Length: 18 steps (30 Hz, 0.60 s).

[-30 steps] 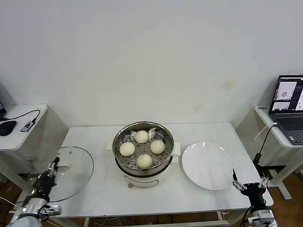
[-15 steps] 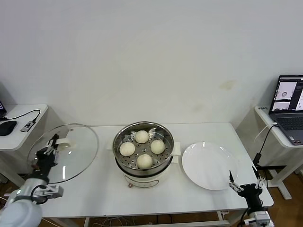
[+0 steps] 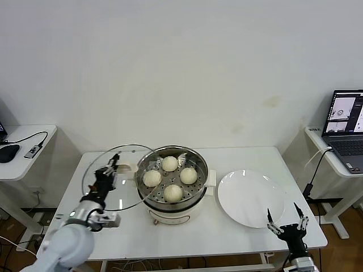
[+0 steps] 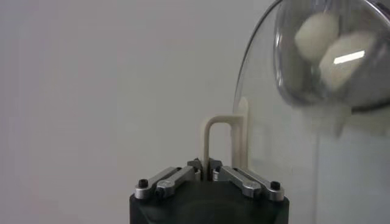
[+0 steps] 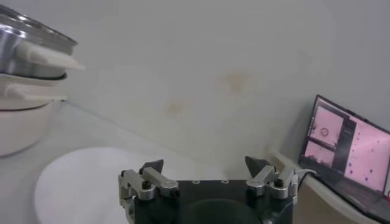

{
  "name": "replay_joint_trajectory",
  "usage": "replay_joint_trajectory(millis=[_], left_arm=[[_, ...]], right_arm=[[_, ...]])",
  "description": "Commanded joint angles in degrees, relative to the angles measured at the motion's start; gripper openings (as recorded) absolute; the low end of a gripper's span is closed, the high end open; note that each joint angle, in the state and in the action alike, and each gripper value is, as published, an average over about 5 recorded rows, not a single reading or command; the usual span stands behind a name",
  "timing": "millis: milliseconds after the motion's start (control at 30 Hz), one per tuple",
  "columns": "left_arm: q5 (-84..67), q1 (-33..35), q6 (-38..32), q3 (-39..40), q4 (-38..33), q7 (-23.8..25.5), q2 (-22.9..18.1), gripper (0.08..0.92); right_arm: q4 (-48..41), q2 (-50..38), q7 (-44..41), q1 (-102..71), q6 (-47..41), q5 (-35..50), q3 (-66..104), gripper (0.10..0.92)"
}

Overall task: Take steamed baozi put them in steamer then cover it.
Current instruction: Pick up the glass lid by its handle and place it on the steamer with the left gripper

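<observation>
Four cream-white baozi (image 3: 171, 178) sit on the perforated tray of the steel steamer (image 3: 199, 170) at the table's middle. My left gripper (image 3: 105, 175) is shut on the cream handle (image 4: 210, 146) of the clear glass cover (image 3: 122, 195). It holds the cover tilted in the air just left of the steamer, its rim overlapping the steamer's left edge. In the left wrist view the cover (image 4: 286, 152) stands beside the steamer (image 4: 332, 85) with baozi (image 4: 317, 33) seen through it. My right gripper (image 3: 283, 222) is open and empty at the table's front right corner; it also shows in the right wrist view (image 5: 206, 173).
An empty white plate (image 3: 251, 198) lies right of the steamer, also in the right wrist view (image 5: 85, 182). A side table with a mouse (image 3: 8, 153) stands at the left. A laptop (image 3: 346, 130) stands on a side table at the right.
My left gripper has lifted the cover off the table's left end and carried it right, up to the steamer's left edge. My right gripper has drifted slightly left and toward the front.
</observation>
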Motion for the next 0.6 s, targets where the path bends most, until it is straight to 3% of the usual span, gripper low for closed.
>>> replay_joint_trajectory(millis=[33, 600], left_arm=[[4.22, -16.01, 6.17, 17.23, 4.62, 4.61, -4.76, 0.136], [11.72, -22.57, 8.23, 25.14, 11.71, 7.1, -12.5, 0.136]], right_arm=[[0.05, 1.43, 0.34, -0.12, -0.28, -2.37, -0.18, 0.823], [-1.34, 2.28, 0.56, 0.91, -1.3, -3.3, -0.4, 0.823]])
